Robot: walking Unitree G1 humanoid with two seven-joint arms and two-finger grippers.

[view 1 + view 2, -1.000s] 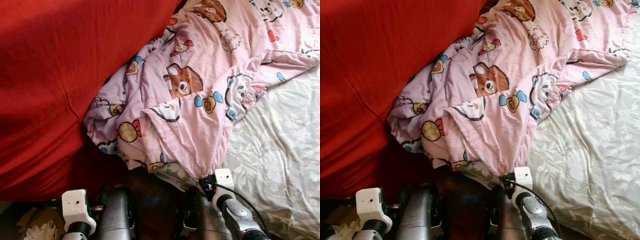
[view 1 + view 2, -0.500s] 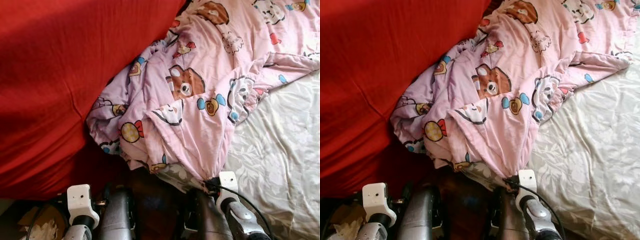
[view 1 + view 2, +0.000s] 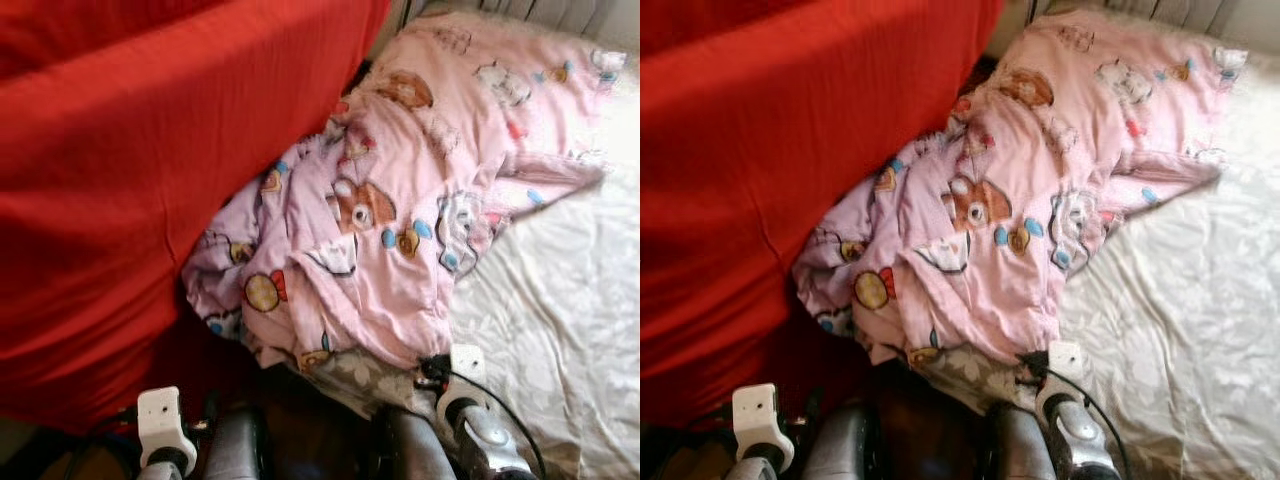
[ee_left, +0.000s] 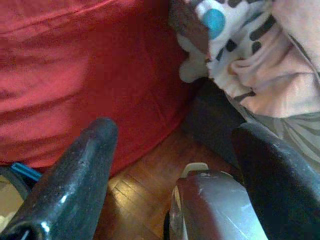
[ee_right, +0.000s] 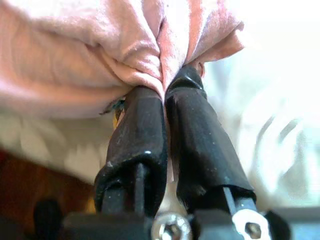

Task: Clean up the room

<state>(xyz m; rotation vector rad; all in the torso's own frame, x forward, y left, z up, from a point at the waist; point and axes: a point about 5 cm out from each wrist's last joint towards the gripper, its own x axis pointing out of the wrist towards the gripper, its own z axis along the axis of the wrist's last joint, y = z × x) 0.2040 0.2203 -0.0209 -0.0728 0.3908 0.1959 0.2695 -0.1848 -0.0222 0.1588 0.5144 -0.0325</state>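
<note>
The right gripper (image 5: 164,95) was clamped on a bunched fold of the pink cartoon-print cotton blanket (image 3: 400,250), at its near edge. The blanket lay rumpled across the pale leaf-patterned bedsheet (image 3: 560,320), beside a large red fabric cover (image 3: 130,180). The left gripper (image 4: 175,165) hung spread wide above the wooden floor (image 4: 140,195).

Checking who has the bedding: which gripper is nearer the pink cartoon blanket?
Right. The right gripper is shut on the pink cartoon blanket at its near edge; the left gripper hangs open over the wooden floor beside it.
</note>
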